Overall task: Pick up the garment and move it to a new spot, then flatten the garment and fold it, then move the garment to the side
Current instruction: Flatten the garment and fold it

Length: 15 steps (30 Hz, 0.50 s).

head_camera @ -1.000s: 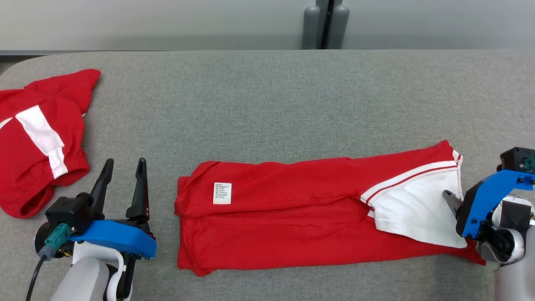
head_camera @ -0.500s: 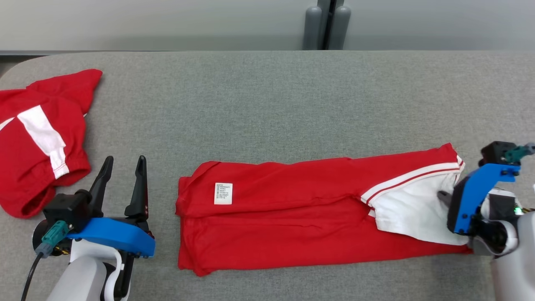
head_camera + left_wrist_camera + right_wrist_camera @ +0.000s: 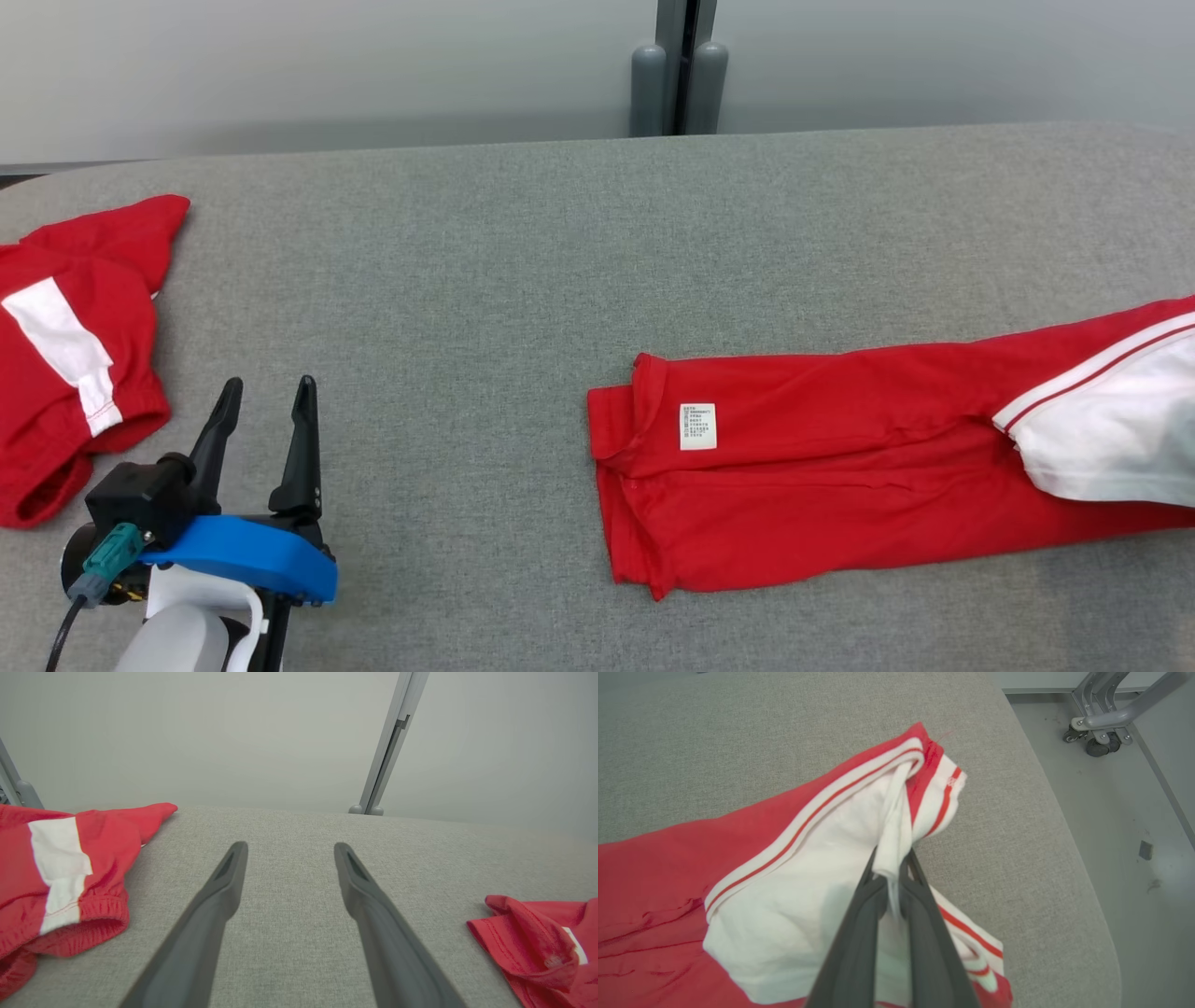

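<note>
The red garment point(image 3: 822, 476) lies folded in a long band, white label point(image 3: 698, 427) near one end. Its white, striped other end is bunched upward

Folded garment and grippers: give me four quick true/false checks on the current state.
1. The right gripper is shut on a white part of the folded garment. True.
2. The left gripper holds the second red garment. False: its jaws are open over bare table, and that garment lies apart on its left.
3. A white label shows on the folded garment's red part. True.
4. The folded garment lies whole in the middle of the head view. False: it runs off that view's right edge, and its striped end sits near the table's rounded end.
</note>
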### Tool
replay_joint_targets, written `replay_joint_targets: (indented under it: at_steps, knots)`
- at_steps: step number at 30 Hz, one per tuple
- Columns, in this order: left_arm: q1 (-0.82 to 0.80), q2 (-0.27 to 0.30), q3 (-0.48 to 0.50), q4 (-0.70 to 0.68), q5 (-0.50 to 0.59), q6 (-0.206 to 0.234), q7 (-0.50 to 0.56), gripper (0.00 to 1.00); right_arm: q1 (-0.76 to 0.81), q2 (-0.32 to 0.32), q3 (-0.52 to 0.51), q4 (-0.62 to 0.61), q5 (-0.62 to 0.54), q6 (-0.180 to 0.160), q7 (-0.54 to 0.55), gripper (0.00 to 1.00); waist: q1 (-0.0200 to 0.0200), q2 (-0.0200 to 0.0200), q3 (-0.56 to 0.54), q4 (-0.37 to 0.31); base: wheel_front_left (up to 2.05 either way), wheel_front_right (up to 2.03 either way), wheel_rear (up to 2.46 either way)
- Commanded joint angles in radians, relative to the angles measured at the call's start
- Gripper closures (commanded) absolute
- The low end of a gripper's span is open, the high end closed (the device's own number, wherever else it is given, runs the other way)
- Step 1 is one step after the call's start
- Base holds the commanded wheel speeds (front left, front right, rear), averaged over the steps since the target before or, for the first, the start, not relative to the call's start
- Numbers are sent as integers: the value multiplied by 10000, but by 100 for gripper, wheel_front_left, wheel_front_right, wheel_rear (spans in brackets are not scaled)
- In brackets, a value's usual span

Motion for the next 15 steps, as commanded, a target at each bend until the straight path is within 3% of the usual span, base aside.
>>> replay_joint_targets:
  at_steps: [1,8,15]
  knots:
    - [122,23,8,-29,-4,48,27,0,206,-42,38,-145,-74,4,68,100,-1,0,-97,-34,0,0,0]
    - [320,56,-104,-107,-21,96,75,0,667,613,1033,-1181,358,5,758,100,-1,0,-481,-104,0,0,0]
    - [489,132,-119,-260,-69,205,112,0,602,1392,4026,-2253,725,5,1282,100,-1,0,-644,-137,0,0,0]
